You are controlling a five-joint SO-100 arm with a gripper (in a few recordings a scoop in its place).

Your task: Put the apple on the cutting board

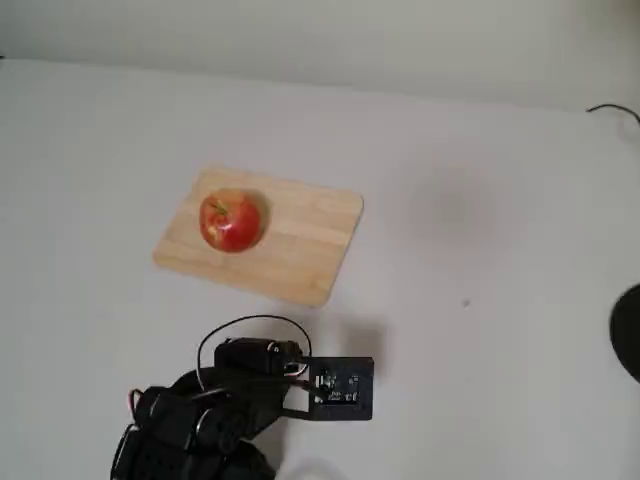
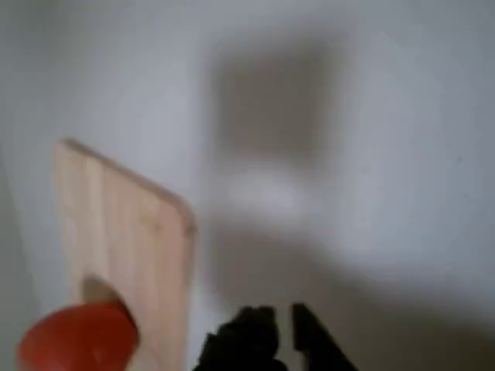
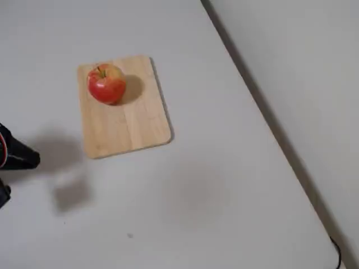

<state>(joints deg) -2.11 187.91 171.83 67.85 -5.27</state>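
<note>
So the white table (image 1: pixel 480 200) takes up pretty much everything in both fixed views, and it's plain matte with a wall edge running along one side.

The cutting board (image 1: pixel 300 240) lies flat on it. In a fixed view its long axis runs from upper left to lower right, slightly skewed to the table edge; in the other (image 3: pixel 132 120) it runs mostly top to bottom, tilted a touch. The grain stripes follow that long axis, which you can make out in the wrist view (image 2: pixel 131 224) too, blurry as it is.

The arm (image 1: pixel 210 415) sits near the bottom of the frame, black, with a looping cable and a small circuit board on its camera mount; any print on it is too small to read. It's well clear of the board.

The apple (image 1: pixel 232 221) sits on the board, toward one short end rather than the middle, stem dimple up (image 3: pixel 106 83). Nothing is touching it.

The gripper (image 2: pixel 282 328) shows as dark fingertips at the bottom of the wrist view, close together with a narrow gap and nothing between them, off to the right of the board over bare table.

A dark cable end (image 1: pixel 615 110) pokes in at the table's far right edge.
</note>
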